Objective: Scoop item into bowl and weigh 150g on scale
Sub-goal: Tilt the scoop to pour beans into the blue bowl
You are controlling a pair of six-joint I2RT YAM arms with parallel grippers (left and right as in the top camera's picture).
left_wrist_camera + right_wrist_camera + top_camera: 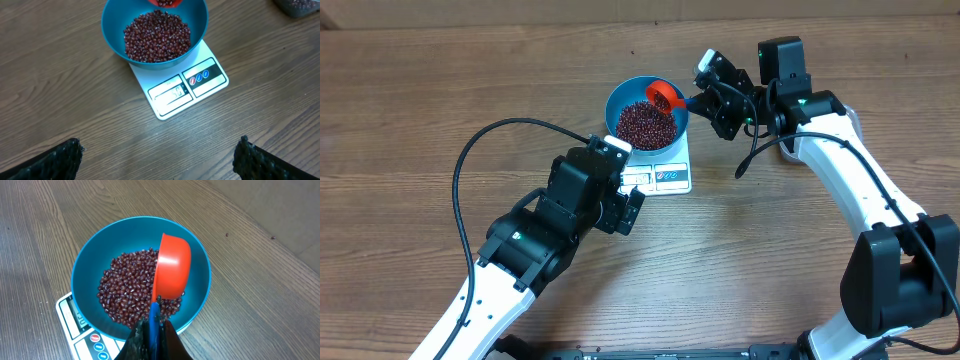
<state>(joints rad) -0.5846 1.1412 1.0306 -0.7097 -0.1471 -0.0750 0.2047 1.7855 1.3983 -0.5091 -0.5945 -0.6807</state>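
The blue bowl [623, 97] stands on the white scale [672, 177] and holds a heap of dark red-brown beans [644, 123]. My right gripper [708, 100] is shut on the blue handle [154, 322] of a red scoop [171, 267], which is tipped on its side over the bowl's right half. In the left wrist view the bowl [115, 35] with its beans [156, 36] sits on the scale [210, 82], whose display faces me. My left gripper [160, 157] hangs open above bare table, short of the scale's front edge, with nothing between its fingers [60, 159].
A clear tub with beans [297, 6] shows at the top right corner of the left wrist view. A black cable [470, 160] loops over the table left of the scale. Wood table [420, 100] spreads all around.
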